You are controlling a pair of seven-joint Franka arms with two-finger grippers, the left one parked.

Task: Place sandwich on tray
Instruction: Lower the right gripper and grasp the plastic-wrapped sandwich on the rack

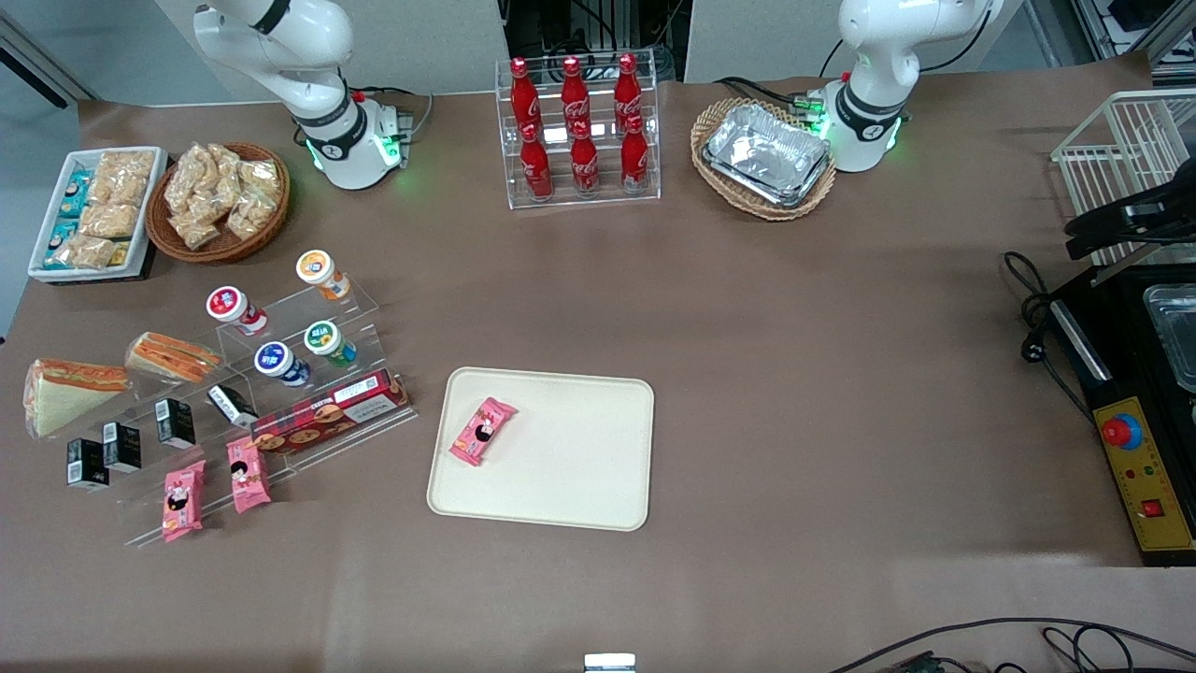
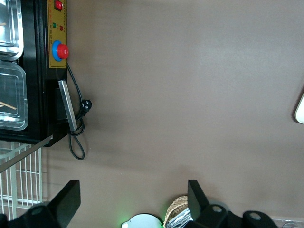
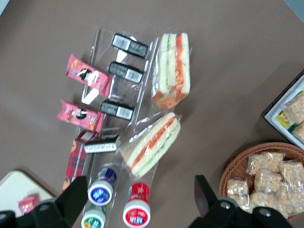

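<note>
The sandwich [image 1: 58,396] lies at the working arm's end of the worktop, beside a smaller wedge [image 1: 172,356] — well apart from the tray [image 1: 579,467]. The tool [image 3: 137,209] hovers above, spread wide and empty — descend squarely over the white-faced wedge

We saw cups [image 3: 139,210] under the gripper [image 3: 137,202], a snack basket [image 3: 266,178] beside it, pink packets [image 3: 85,76] farther off.

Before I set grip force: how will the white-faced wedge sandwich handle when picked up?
The sandwich is probably soft and crushable, since it is bread. Its clear wrap looks slippery and loose. Likely light for its size. The open end effector hovers above the display, not touching.
</note>
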